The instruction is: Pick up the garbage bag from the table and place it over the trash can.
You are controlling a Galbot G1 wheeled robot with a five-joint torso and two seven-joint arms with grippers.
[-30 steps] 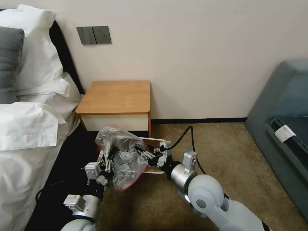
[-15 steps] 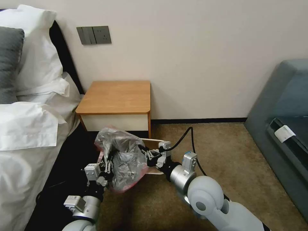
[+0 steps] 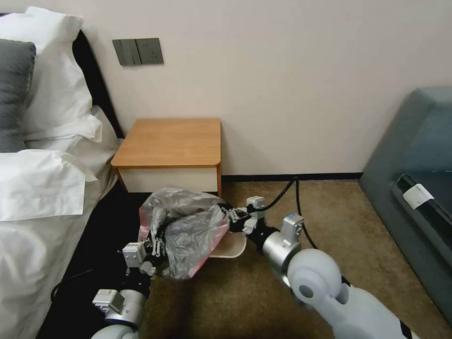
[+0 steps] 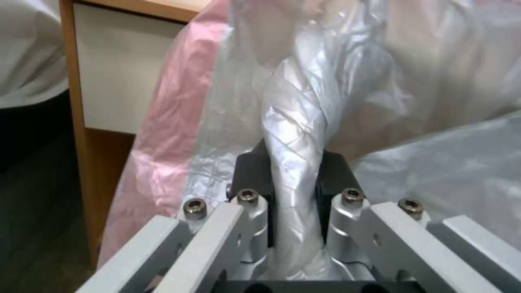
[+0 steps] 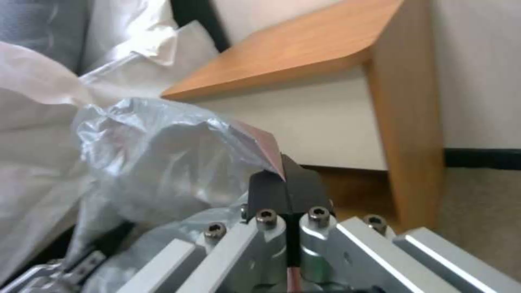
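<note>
— Stretching that garbage bag (image 3: 188,230) out between them, aren't they? Why hold it from both sides?

— To open its mouth, I'd guess. The left gripper (image 3: 154,246) is clamped on a twisted fold of plastic at the near, bed-side end; in the left wrist view the film (image 4: 296,162) runs straight between the dark pads (image 4: 252,171), pinched tight. The right gripper (image 3: 230,217) has its fingers closed flat on the pink-tinted edge (image 5: 266,142) at the far side.

— And where is the bag in all this?

— Off the table (image 3: 172,141) altogether, hanging in the air just in front of its white drawer and over the trash can (image 3: 230,247). A bit of the bin's beige rim peeks out under the bag's right side; the rest is covered.

— Which way does it lie?

— Its long axis runs slantwise, from the left gripper low and close to the robot, up and away to the right gripper nearer the table's corner. The pink hem sags along the lower edge, facing down toward the bin, which suits slipping it over the rim.

— Is it on yet?

— Not that I can tell. It looks draped above, not tucked round.
</note>
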